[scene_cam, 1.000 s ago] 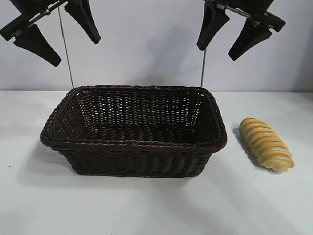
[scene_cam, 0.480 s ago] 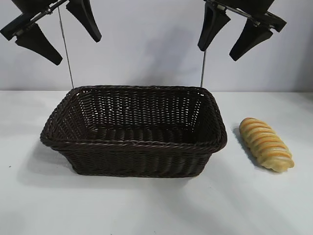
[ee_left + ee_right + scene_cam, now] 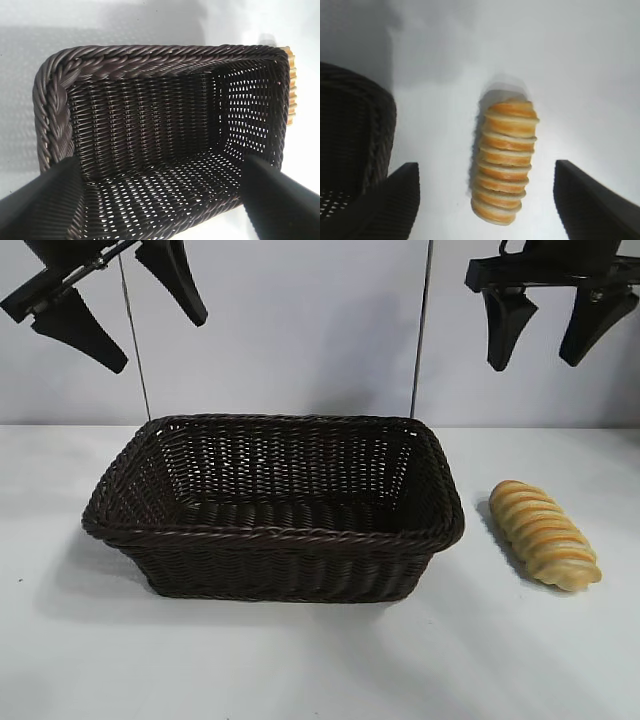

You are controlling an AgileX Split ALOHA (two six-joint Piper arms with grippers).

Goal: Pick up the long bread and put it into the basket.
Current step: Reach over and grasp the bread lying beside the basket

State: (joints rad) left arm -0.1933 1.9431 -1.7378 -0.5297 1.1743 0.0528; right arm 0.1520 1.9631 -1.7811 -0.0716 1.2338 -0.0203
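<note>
The long bread (image 3: 545, 534), golden with orange-brown ridges, lies on the white table to the right of the basket (image 3: 272, 533). In the right wrist view the bread (image 3: 505, 162) lies far below, between my open fingers. My right gripper (image 3: 548, 342) hangs open high above the bread, empty. The dark brown wicker basket stands in the middle of the table with nothing in it. My left gripper (image 3: 122, 335) hangs open and empty high above the basket's left end; its wrist view looks down into the basket (image 3: 100, 65), where the bread (image 3: 291, 85) peeks past the far rim.
The white table (image 3: 300, 660) has bare surface in front of the basket and around the bread. Two thin metal rods (image 3: 134, 340) rise behind the basket against a pale wall.
My right gripper has swung to the right and turned level, from above the basket's right end to above the bread. The left gripper, basket and bread have not moved.
</note>
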